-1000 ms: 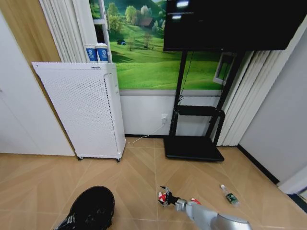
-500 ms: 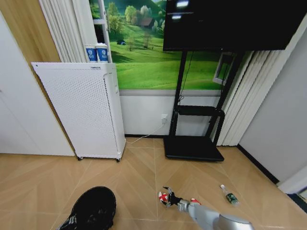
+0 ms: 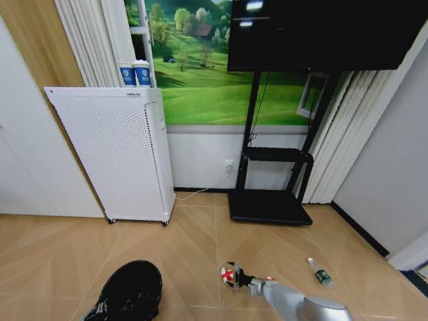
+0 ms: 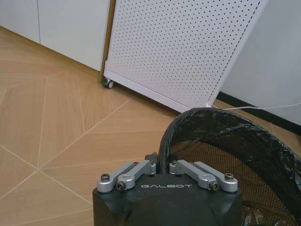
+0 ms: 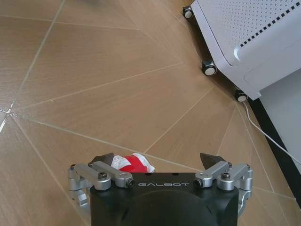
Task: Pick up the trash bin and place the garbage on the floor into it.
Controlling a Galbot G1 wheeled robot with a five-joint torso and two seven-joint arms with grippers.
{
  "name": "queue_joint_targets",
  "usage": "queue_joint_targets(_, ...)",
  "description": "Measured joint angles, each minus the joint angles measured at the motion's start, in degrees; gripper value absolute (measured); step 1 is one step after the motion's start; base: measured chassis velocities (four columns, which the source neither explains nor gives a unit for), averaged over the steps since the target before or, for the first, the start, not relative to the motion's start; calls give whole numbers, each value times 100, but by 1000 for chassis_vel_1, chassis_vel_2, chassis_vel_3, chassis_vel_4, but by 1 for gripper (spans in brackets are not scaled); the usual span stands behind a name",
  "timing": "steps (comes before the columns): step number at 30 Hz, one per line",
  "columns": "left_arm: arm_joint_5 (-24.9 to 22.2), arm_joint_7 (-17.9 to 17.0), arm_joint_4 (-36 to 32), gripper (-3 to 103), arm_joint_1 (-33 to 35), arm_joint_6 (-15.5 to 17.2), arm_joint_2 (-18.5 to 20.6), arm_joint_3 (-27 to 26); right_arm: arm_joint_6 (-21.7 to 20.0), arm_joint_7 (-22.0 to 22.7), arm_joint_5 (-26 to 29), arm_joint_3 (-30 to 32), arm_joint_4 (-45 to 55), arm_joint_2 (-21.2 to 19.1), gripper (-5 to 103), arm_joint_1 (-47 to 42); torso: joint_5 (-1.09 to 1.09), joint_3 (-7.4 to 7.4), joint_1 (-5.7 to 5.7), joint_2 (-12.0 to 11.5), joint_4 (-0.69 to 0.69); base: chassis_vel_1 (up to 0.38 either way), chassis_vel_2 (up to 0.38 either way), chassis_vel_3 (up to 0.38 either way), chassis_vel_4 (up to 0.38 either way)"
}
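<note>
Edging slightly fwd over the last second, the right gripper (image 3: 234,275) now sits low over the red-and-white crumpled wrapper (image 3: 228,273) on the light brown herringbone wood-plank floor (image 3: 194,234), while the small round black bin w/ black bag lining (image 3: 130,291) has shifted a touch rightward at the head view's lower left.

Right wrist view: fingers spread wide, nothing held, the wrapper (image 5: 133,163) lying close to one fingertip (image 5: 104,158) rather than centred btwn the two. Left gripper (image 4: 159,167) is clamped on the bin's bagged rim (image 4: 216,123), holding the bin beside the tall white perforated cabinet (image 3: 114,150).

A red piece (image 3: 270,279) peeks out just beside the right arm; the small clear plastic bottle w/ green label (image 3: 319,273) lies well apart, toward the right wall.

To do this grasp well, my read: shift the right gripper sideways so the wrapper sits mid-gap, lower till fingertips nearly brush the planks, then close slowly, since thin crumpled film likely slips or flattens. Bin mouth should stay level and near for a short carry.
</note>
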Motion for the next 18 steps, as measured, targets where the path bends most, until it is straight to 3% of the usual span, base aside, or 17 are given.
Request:
queue_joint_targets(7, -6, 57, 36, 6, 5, -46, -30, -3, -203, 190, -85, -184, -207, 135, 100, 59, 0, 0, 0, 0, 1, 0, 0, 0, 0)
queue_joint_targets(18, -29, 95, 87, 6, -5, -77, -11, -23, -226, 233, -142, -230, -253, 22, 100, 125, 0, 0, 0, 0, 0, 0, 0, 0, 0)
